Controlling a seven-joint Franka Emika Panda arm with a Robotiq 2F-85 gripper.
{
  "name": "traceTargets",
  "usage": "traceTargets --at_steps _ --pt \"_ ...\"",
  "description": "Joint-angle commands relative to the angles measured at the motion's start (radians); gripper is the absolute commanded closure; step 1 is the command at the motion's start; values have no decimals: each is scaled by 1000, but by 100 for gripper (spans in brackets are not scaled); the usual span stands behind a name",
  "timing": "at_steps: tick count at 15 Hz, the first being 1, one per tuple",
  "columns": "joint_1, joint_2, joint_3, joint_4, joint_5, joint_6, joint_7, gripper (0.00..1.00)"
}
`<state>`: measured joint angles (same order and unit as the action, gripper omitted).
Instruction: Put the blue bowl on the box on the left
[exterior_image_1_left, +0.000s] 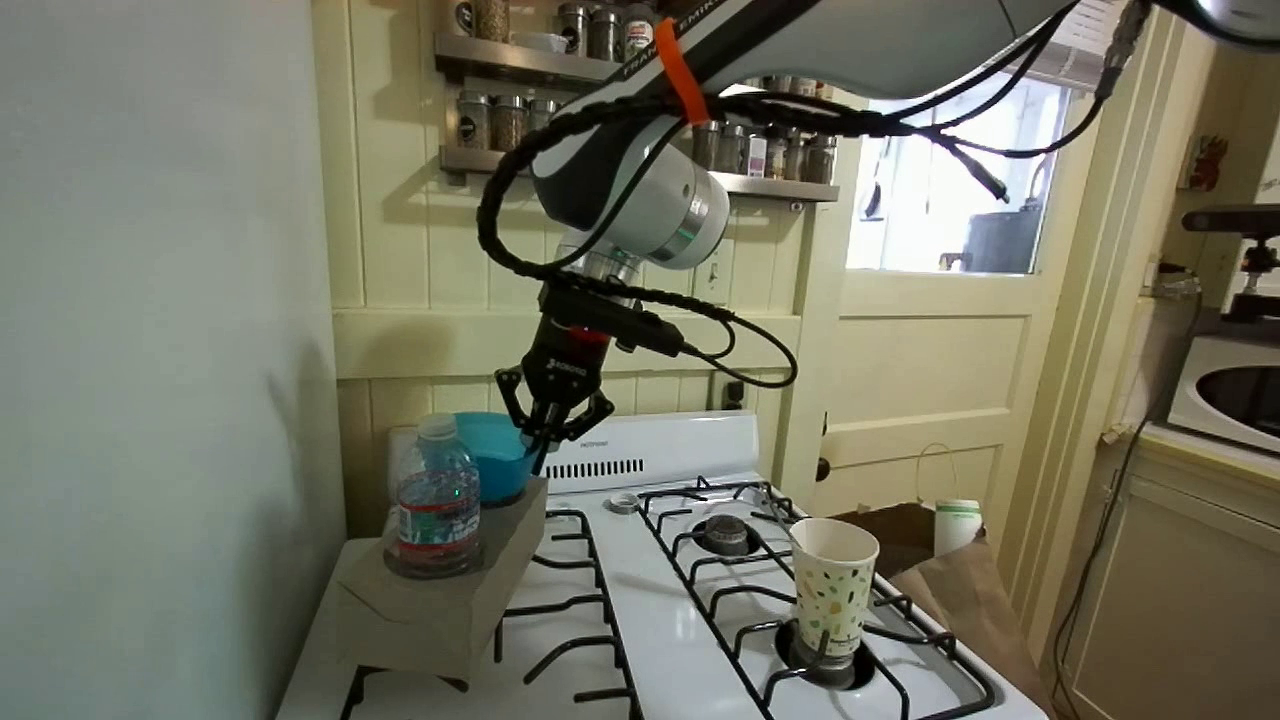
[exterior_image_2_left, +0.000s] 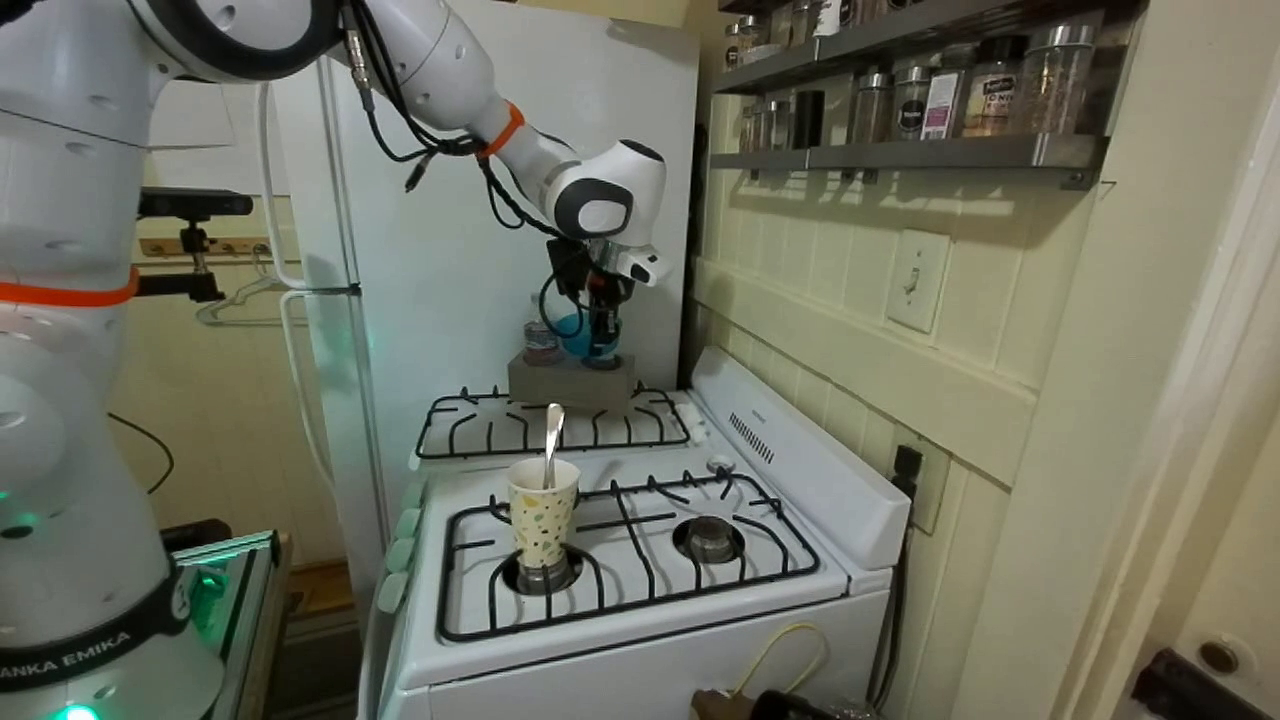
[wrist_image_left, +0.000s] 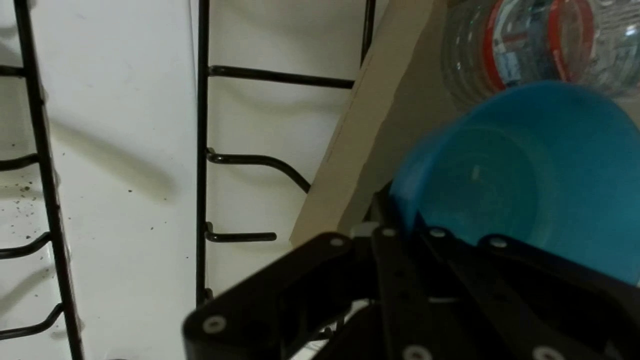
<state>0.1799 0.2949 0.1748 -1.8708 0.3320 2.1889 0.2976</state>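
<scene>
The blue bowl is over the far end of the tan cardboard box on the left of the stove. It also shows in an exterior view and the wrist view. My gripper is shut on the bowl's rim; in the wrist view the rim is between the fingertips. The bowl looks tilted, its rim lower at the gripper side. A dark patch shows under it; I cannot tell whether the bowl touches the box. The box's near edge also shows in the wrist view.
A clear plastic bottle with a red-banded label stands on the box, close beside the bowl. A patterned paper cup with a spoon stands on a burner. Black grates cover the stove. A fridge stands beyond the box.
</scene>
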Motion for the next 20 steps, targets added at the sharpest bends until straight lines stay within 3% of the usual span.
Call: traceTargets --at_steps 1,4,5,6,7,15,18,20 --pt "16 -3 -11 -3 -29 -25 43 99" --pt "16 4 -9 3 -29 -31 47 99" --pt "18 6 -10 3 -31 -28 51 71" --pt "19 7 -10 4 -32 -28 54 71" --pt "20 9 -10 5 -32 -27 55 64" --pt "21 -54 -13 -18 -46 -33 57 4" --pt "20 -162 -20 -66 -91 -11 65 0" --pt "22 -244 -39 -76 -215 -165 126 0"
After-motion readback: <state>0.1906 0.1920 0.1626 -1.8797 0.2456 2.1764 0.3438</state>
